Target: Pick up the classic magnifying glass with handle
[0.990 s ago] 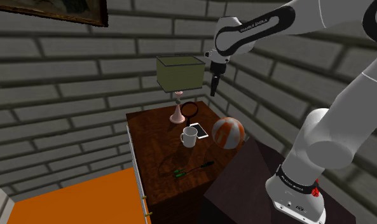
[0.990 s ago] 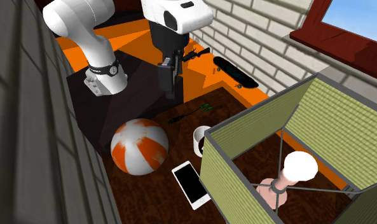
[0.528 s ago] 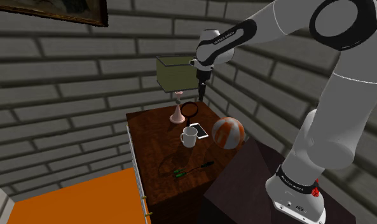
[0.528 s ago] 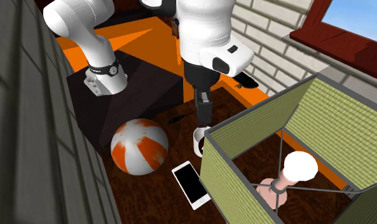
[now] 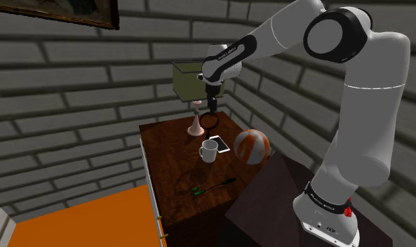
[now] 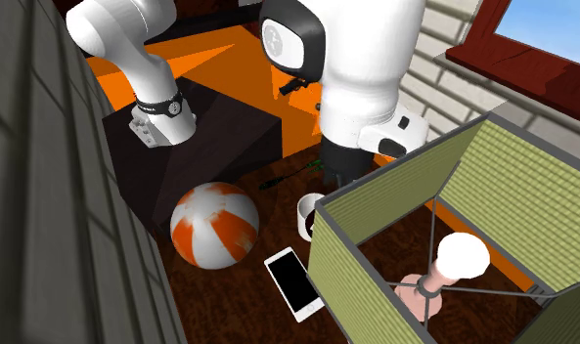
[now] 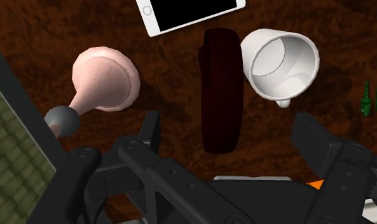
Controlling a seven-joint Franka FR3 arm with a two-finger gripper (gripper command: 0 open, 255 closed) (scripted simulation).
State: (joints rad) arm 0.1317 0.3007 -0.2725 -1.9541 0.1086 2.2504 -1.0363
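Jaws swung in beside lamp (image 5: 186, 81), spread apart above magnifying glass (image 7: 220, 89) handle

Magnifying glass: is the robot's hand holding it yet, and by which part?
Nothing is held. The hand is open above the magnifying glass, its dark rim between the fingers, untouched.

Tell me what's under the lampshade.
A white bulb on a pink stem shows through the open top of the lampshade; the pink base stands on the table. Its walls hide the tabletop beyond.

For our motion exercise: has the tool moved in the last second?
Yes. In the shoulder view the tool went left, from right of the lamp shade to overlapping it.
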